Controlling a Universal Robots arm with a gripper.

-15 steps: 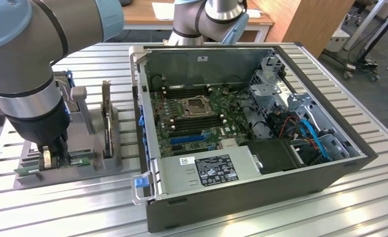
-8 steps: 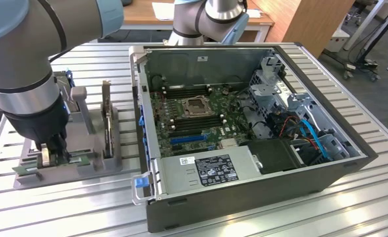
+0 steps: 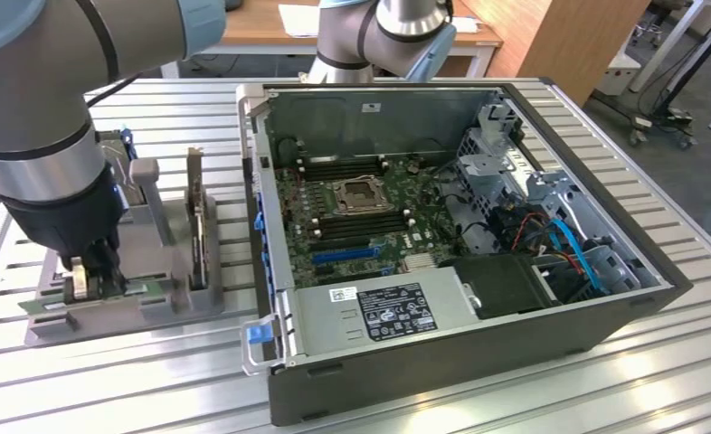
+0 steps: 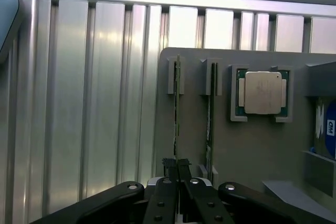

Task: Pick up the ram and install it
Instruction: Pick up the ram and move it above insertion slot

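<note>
The ram (image 4: 177, 103) is a thin green stick standing on edge in a slot of the grey holder (image 4: 252, 145). In the wrist view my gripper (image 4: 177, 165) has its two black fingers pinched together on the stick's middle. From the exterior view, the gripper (image 3: 90, 278) is down at the front of the holder (image 3: 150, 307), on the exterior view's left, with the green ram (image 3: 136, 287) running out from between its fingers. A second green stick (image 4: 210, 108) stands in the neighbouring slot.
An open computer case (image 3: 645, 298) with its motherboard (image 3: 355, 203) lies at the exterior view's right of the holder. An upright expansion card (image 3: 195, 217) stands in the holder. A processor chip (image 4: 261, 93) and a blue-labelled drive (image 4: 328, 129) sit beside the sticks. The table (image 3: 114, 389) is ribbed aluminium.
</note>
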